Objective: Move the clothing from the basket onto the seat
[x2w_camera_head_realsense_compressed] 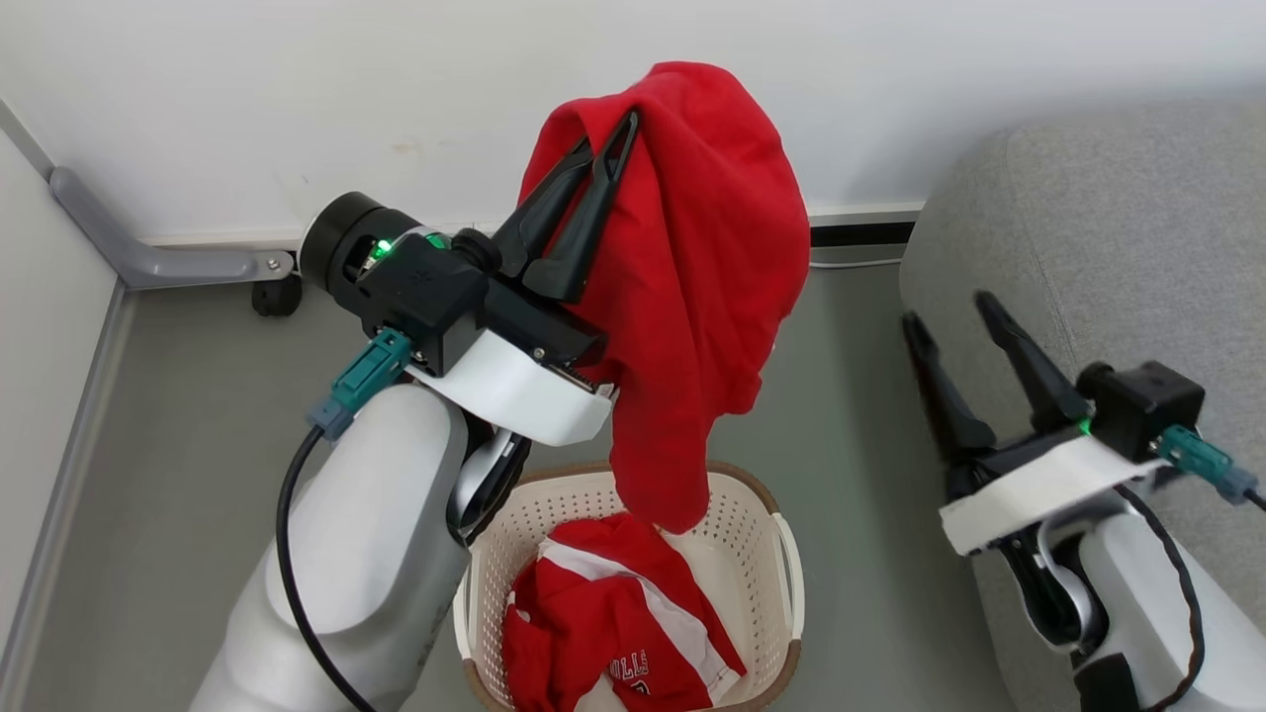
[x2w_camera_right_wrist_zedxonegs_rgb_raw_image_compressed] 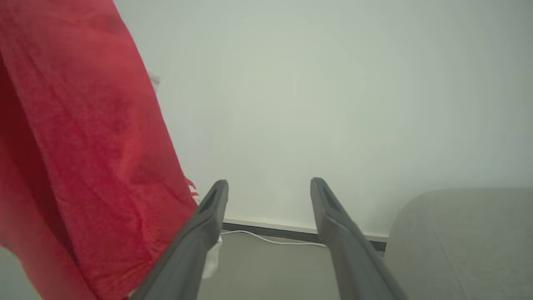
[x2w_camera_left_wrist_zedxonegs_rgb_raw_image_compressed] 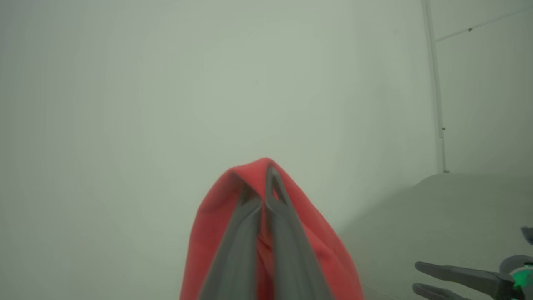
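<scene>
Closed, my left jaws pinch one red garment (x2w_camera_head_realsense_compressed: 692, 247), cloth hooding their tips. Its hem hangs over the basket (x2w_camera_head_realsense_compressed: 767, 554), whose near rim my forearm (x2w_camera_head_realsense_compressed: 346, 534) and the frame cut off. The head view shows the second garment (x2w_camera_head_realsense_compressed: 613, 623) inside. My right jaws gape empty at the seat's edge.

text: partial white lettering, roughly "…LLS", rest folded out of sight | on: red garment (x2w_camera_head_realsense_compressed: 593, 618) in basket (x2w_camera_head_realsense_compressed: 747, 554) | place: below left gripper (x2w_camera_head_realsense_compressed: 608, 133) jaws
</scene>
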Controlling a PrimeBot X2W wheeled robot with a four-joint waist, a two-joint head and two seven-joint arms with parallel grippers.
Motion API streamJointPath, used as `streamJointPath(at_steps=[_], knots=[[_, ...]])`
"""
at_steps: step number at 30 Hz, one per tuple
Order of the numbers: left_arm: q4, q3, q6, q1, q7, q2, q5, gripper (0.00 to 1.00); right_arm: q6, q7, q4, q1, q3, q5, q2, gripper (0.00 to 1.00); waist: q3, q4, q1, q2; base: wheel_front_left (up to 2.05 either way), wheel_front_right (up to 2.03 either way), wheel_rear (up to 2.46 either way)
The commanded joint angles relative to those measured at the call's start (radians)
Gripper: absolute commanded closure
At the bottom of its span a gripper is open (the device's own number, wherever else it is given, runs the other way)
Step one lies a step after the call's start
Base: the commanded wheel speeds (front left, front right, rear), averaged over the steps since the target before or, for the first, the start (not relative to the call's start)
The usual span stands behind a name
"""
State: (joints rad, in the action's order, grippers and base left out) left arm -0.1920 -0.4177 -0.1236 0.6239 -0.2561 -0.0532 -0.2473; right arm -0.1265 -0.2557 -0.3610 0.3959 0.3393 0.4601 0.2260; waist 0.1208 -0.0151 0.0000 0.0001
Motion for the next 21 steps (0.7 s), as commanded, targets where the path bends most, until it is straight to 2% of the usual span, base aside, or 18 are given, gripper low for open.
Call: streamJointPath(at_steps=[1,7,13,16,21], knots=[[0.031,0.029,-0.006,0.052,-0.006,-0.016,-0.003,1.0,-0.004,-0.006,0.048,0.04,0.04,0.024,0.019,0.0,0.003,-0.001,0.0,-0.0001,0.0,0.0,0.0],[0.04,0.02,-0.006,0.045,-0.006,-0.01,-0.006,1.0,-0.004,-0.006,0.154,0.136,0.249,0.107,0.132,0.0,0.011,0.003,0.0,-0.0001,0.0,0.0,0.0],[0.05,-0.018,-0.006,0.044,-0.006,-0.003,-0.012,1.0,-0.004,-0.006,0.18,0.254,0.451,0.202,0.243,0.0,0.016,0.02,0.0,-0.0001,0.0,0.0,0.0],[0.053,-0.039,-0.006,0.047,-0.006,-0.001,-0.017,1.0,-0.004,-0.006,0.173,0.31,0.534,0.242,0.275,0.0,0.018,0.032,0.0,-0.0001,0.0,0.0,0.0],[0.057,-0.077,-0.007,0.052,-0.006,0.001,-0.028,1.0,-0.004,-0.006,0.151,0.375,0.616,0.292,0.285,0.0,0.021,0.056,0.0,-0.0001,0.0,0.0,0.0]])
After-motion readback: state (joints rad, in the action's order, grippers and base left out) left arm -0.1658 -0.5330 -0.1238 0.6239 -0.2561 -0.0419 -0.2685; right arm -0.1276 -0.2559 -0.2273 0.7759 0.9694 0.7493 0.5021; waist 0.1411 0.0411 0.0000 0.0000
